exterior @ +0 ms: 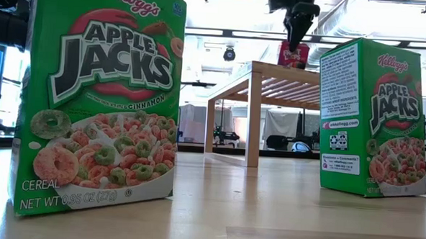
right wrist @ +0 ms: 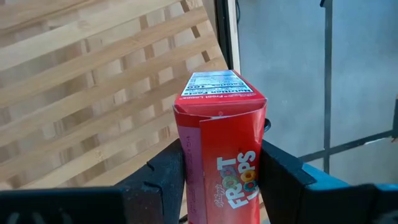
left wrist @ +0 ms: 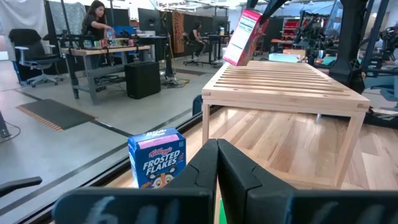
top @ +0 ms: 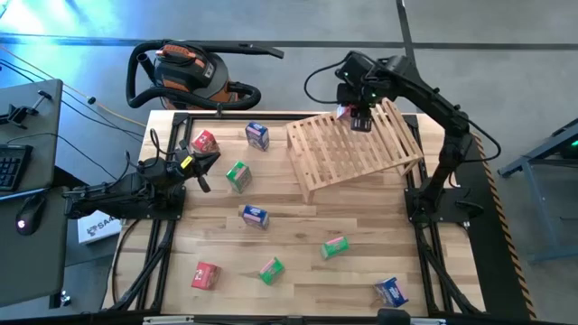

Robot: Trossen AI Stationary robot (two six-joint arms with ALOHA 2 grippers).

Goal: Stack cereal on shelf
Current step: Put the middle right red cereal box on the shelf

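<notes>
The slatted wooden shelf (top: 357, 149) stands tilted at the table's far right. My right gripper (top: 359, 120) hovers over its far edge, shut on a red cereal box (top: 343, 112). The other boxes lie scattered on the tabletop: red (top: 205, 142), blue (top: 257, 135) and green (top: 237, 175) near my left gripper, blue (top: 256, 216) mid-table, and green (top: 335, 246), green (top: 271, 270), red (top: 206, 275) and blue (top: 390, 291) toward the near edge. My left gripper (top: 206, 162) rests shut at the table's left, touching nothing; the blue box (left wrist: 157, 158) stands ahead of it. My right gripper (right wrist: 221, 162) pinches the red box between its two fingers, one finger (right wrist: 166, 171) on each side, coming from above and pointing down. The box (exterior: 293, 56) hangs below the fingers, tilted (left wrist: 244, 37), over the shelf's far edge (left wrist: 273, 62). Whether its lower end touches the slats, I cannot tell.
A black and orange shop vacuum (top: 185, 72) sits beyond the far edge. A desk with keyboard (top: 11, 167) and mouse (top: 30, 215) stands at the left. Black frame rails (top: 144, 262) run along the table's sides. People (left wrist: 96, 22) work at benches far behind.
</notes>
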